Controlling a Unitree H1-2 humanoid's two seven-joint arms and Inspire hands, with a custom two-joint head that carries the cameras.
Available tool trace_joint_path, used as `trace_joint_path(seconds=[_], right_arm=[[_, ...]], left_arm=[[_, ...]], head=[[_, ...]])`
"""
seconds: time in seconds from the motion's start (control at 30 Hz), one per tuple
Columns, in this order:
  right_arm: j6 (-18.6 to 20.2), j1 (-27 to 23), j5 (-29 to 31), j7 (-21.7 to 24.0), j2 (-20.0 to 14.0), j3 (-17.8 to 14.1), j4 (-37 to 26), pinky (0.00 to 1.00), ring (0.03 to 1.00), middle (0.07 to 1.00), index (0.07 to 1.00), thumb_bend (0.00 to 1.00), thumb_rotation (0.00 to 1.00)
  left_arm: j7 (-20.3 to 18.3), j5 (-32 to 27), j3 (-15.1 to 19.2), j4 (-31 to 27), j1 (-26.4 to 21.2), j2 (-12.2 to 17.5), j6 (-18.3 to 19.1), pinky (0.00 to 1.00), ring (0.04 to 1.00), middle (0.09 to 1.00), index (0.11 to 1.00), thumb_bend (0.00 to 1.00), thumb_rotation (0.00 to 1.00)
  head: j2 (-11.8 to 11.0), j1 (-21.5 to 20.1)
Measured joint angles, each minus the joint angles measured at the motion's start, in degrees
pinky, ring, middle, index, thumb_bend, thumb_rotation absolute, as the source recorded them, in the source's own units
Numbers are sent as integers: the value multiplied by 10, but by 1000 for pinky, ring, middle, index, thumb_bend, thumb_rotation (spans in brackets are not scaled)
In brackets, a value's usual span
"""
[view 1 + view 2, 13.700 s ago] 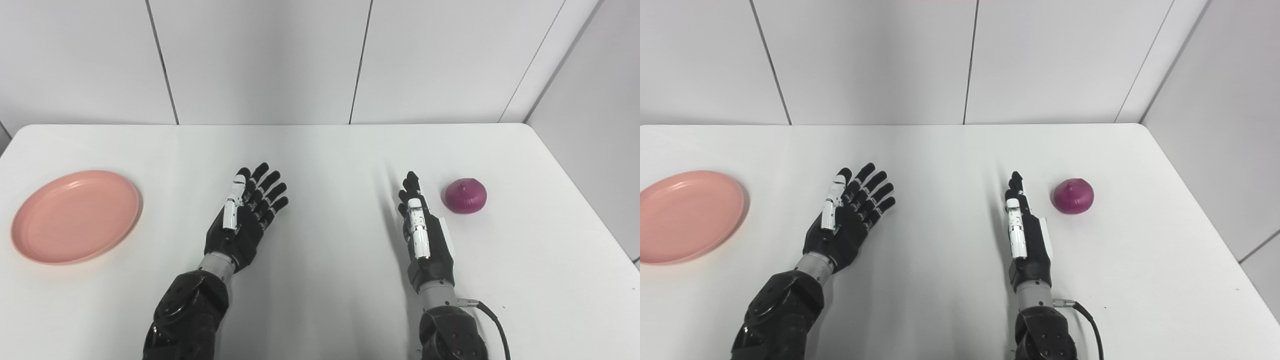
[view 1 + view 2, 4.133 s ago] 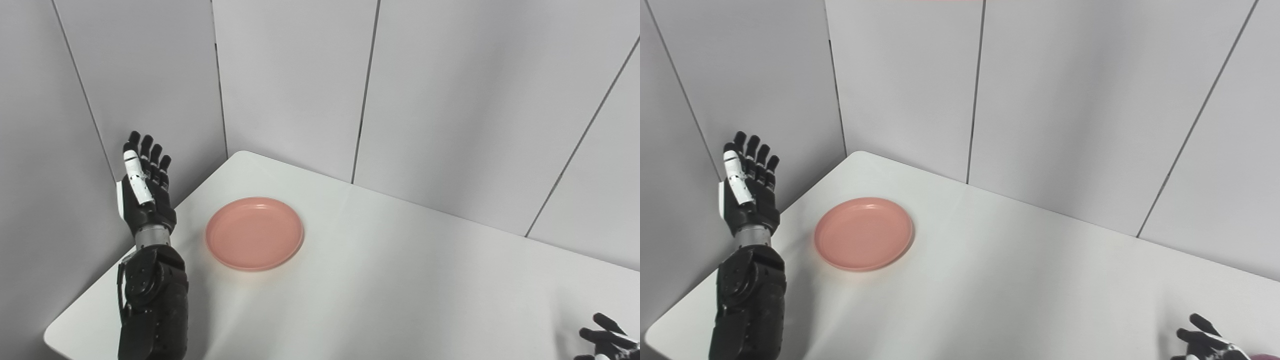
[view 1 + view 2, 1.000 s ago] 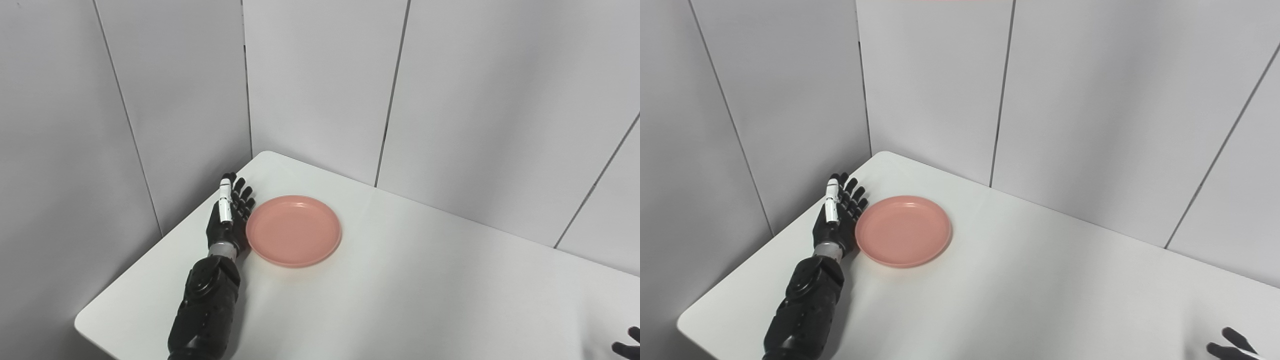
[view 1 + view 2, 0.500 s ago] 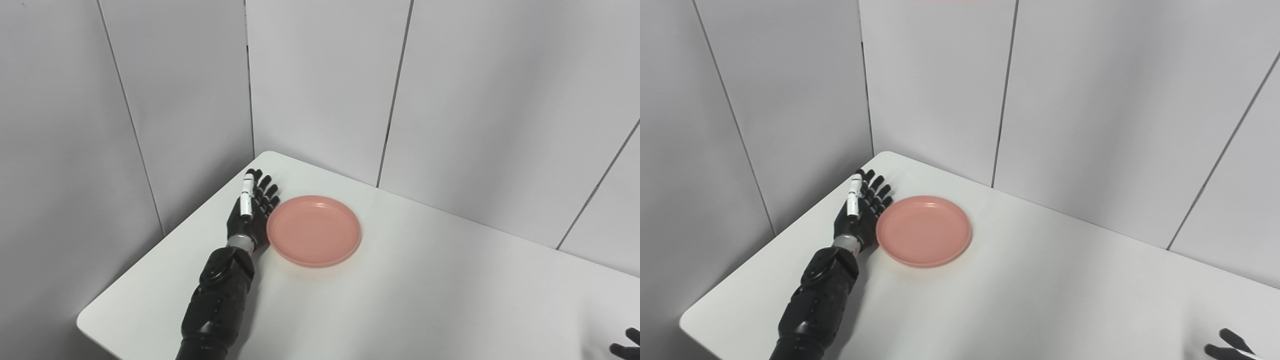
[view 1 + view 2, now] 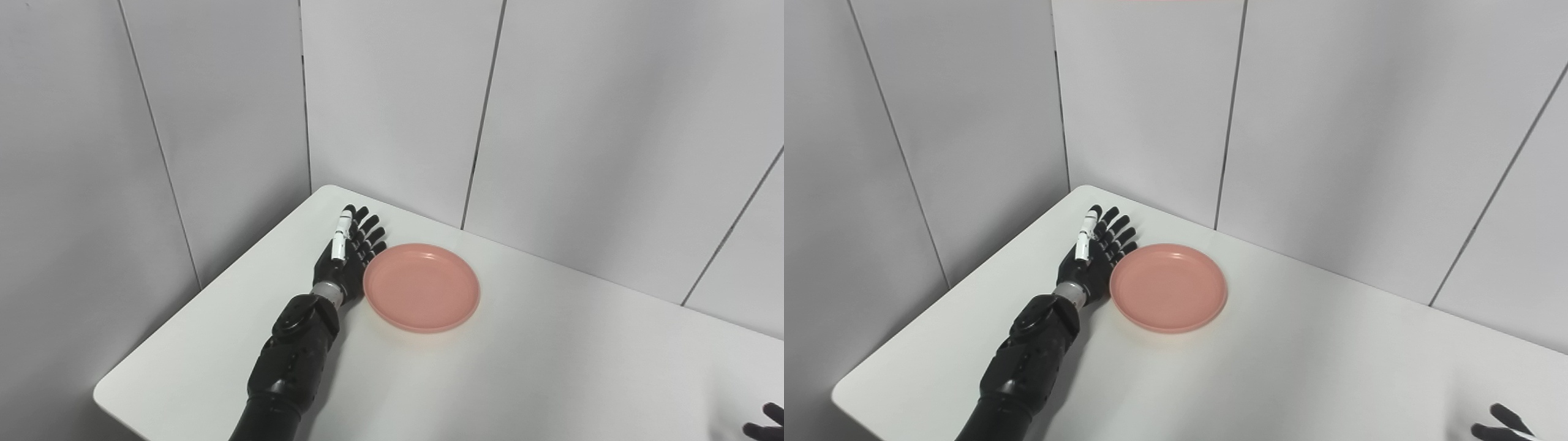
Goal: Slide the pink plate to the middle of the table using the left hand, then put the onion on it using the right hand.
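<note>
Fingers [image 5: 367, 231] of the left hand [image 5: 346, 260] are spreading flat, pressing against the pink plate [image 5: 422, 288] rim; white table [image 5: 551, 380] is meeting grey wall panels [image 5: 392, 104].

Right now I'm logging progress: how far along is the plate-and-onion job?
Nothing is finished. In hand: the left hand, open and flat, is against the plate's left rim, and the plate sits near the table's far left corner, not the middle. Left: the rest of the slide, then the onion, which is out of view; only the right hand's fingertips show.
</note>
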Motion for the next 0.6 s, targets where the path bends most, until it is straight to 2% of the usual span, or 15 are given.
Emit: trace_joint_path(seconds=[0.17,0.27,0.43,0.47,0.5,0.57,0.6], right_arm=[[1,0,0,0,2,0,-4,463,715,777,496,480,173],[1,0,0,0,6,1,-4,558,777,820,497,480,174],[1,4,4,0,11,3,-13,678,835,862,497,481,176],[3,4,5,0,11,3,-15,738,860,880,654,447,537],[5,4,6,0,12,3,-18,794,883,897,759,428,772],[7,4,7,0,13,4,-19,872,918,926,839,437,905],[8,4,7,0,14,5,-20,884,924,931,851,439,924]], left_arm=[[-1,0,-2,1,-4,0,14,934,938,952,957,399,1000],[-2,1,-7,0,-7,-3,20,912,918,940,938,401,1000],[-7,3,-25,-3,-8,-10,24,915,922,947,941,409,1000],[-8,3,-28,-4,-8,-11,26,919,925,949,944,409,1000],[-10,3,-31,-4,-9,-13,31,921,924,947,943,404,1000],[-12,2,-33,-5,-12,-16,40,904,901,920,926,407,1000],[-12,1,-33,-6,-13,-17,44,901,897,915,923,408,1000]], head=[[8,-9],[18,-25],[24,-39],[25,-41],[27,-45],[33,-59],[33,-59]])
